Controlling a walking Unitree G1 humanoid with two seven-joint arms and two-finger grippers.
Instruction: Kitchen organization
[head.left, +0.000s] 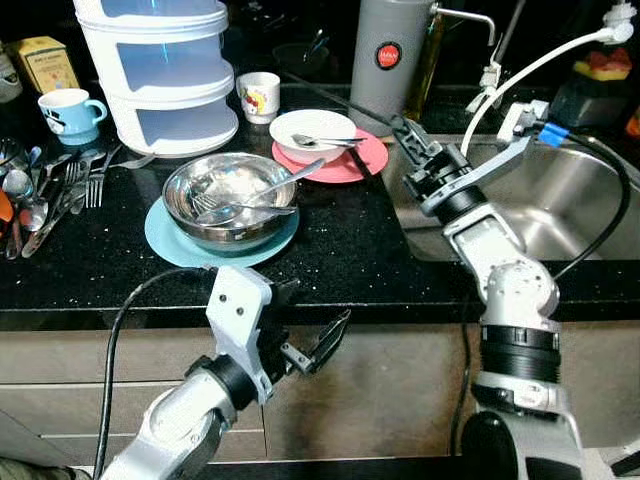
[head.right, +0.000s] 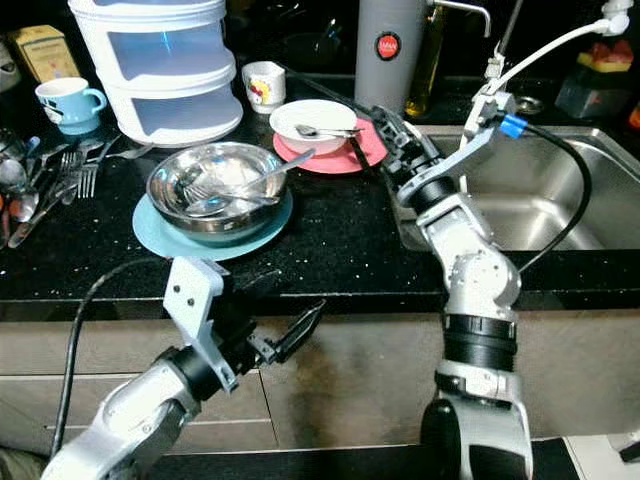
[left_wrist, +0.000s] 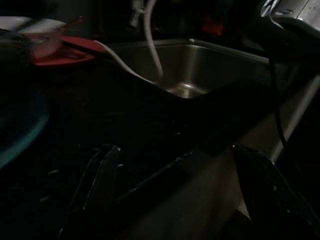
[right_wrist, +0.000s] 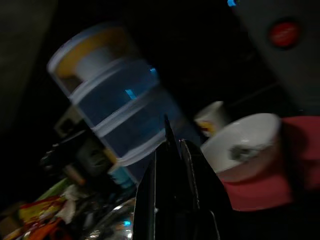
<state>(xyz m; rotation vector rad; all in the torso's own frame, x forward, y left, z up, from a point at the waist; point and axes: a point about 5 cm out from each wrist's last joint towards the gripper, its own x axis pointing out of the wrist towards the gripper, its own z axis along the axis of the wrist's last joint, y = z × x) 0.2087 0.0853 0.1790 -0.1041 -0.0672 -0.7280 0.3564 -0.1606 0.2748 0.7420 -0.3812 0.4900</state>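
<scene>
We see the right gripper (head.left: 408, 135) stretched fwd over the black counter (head.left: 340, 250), next to the pink plate (head.left: 352, 160) w/ the white bowl (head.left: 310, 130); fingers pressed together, holding a thin dark stick. Left gripper (head.left: 315, 345) hangs low in front of the counter edge, below the steel bowl (head.left: 228, 200) on its blue plate (head.left: 170, 240); fingers spread apart, empty. Sink (head.left: 560, 200) lies right of the right arm.

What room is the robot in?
It looks like a home kitchen. There is a steel sink set into a black countertop, used dishes such as a metal bowl with cutlery in it, and loose forks and spoons lying at the left.
</scene>
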